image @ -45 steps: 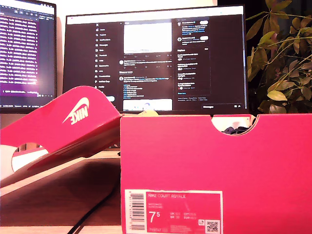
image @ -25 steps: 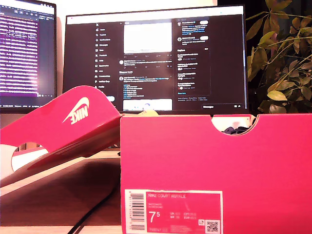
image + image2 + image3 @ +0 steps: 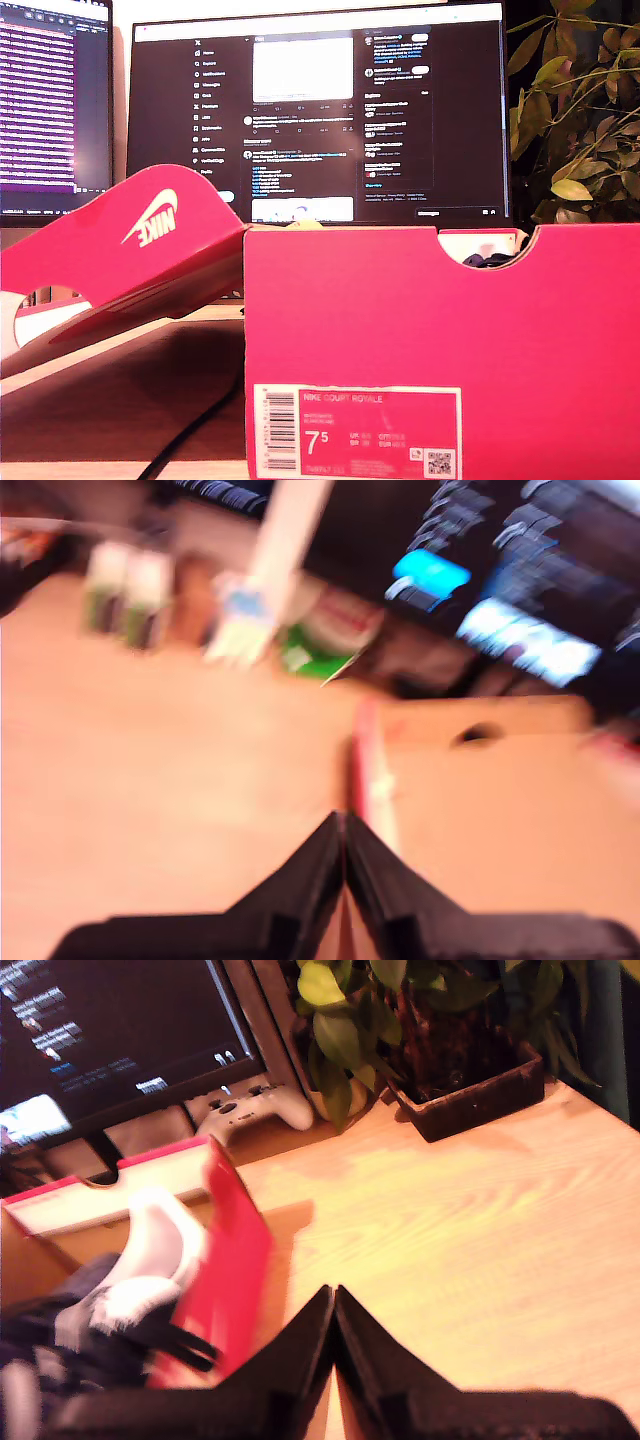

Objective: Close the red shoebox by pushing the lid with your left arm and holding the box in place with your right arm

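Note:
The red shoebox (image 3: pixel 440 330) fills the exterior view's right. Its hinged lid (image 3: pixel 150 250) with a white logo stands open, slanting down toward that view's left. No gripper shows in the exterior view. The first wrist view is blurred: my first gripper (image 3: pixel 343 825) is shut and empty, just above the lid's red edge (image 3: pixel 365 765) and its brown inner face (image 3: pixel 500 810). My second gripper (image 3: pixel 333 1295) is shut and empty over the table, beside the box's red end wall (image 3: pixel 235 1250). A white shoe (image 3: pixel 150 1250) lies inside the box.
Two monitors (image 3: pixel 320 110) stand behind the box. A potted plant (image 3: pixel 470 1080) and a white game controller (image 3: pixel 250 1110) sit at the back of the wooden table (image 3: pixel 480 1230). A black cable (image 3: pixel 190 430) runs under the lid. Small bottles (image 3: pixel 130 600) stand beyond the lid.
The whole exterior picture has shifted slightly upward, and the lid sits a little further to that view's left. The lid stays open at about the same slant.

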### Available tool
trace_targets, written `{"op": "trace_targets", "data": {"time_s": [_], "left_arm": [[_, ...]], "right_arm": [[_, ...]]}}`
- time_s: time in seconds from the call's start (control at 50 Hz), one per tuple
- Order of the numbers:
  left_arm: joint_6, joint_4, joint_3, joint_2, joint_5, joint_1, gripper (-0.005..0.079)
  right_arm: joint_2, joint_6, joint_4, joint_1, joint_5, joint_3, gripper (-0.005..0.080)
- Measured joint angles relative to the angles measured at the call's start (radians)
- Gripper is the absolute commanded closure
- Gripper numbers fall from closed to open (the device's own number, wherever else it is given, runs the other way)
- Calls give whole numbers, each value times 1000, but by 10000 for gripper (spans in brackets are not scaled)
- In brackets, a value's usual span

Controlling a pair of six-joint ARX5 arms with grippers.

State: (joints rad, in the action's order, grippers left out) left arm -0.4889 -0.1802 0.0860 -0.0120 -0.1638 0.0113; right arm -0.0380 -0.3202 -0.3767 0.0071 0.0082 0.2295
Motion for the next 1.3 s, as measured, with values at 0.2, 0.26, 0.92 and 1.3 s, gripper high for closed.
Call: {"op": "trace_targets", "data": {"time_s": [0.2, 0.26, 0.92, 1.3], "left_arm": [[-33, -60, 166, -150, -83, 0, 761], [-32, -84, 193, -214, -108, 0, 761], [243, -166, 405, -956, -502, -244, 762], [296, -141, 436, -1251, -649, -295, 762]], "right_arm": [[-183, -19, -72, 0, -20, 176, 764], [-258, -8, -84, 0, -51, 204, 764], [-835, 145, 24, -230, -511, 279, 764], [-1106, 142, 92, -233, -655, 279, 764]]}}
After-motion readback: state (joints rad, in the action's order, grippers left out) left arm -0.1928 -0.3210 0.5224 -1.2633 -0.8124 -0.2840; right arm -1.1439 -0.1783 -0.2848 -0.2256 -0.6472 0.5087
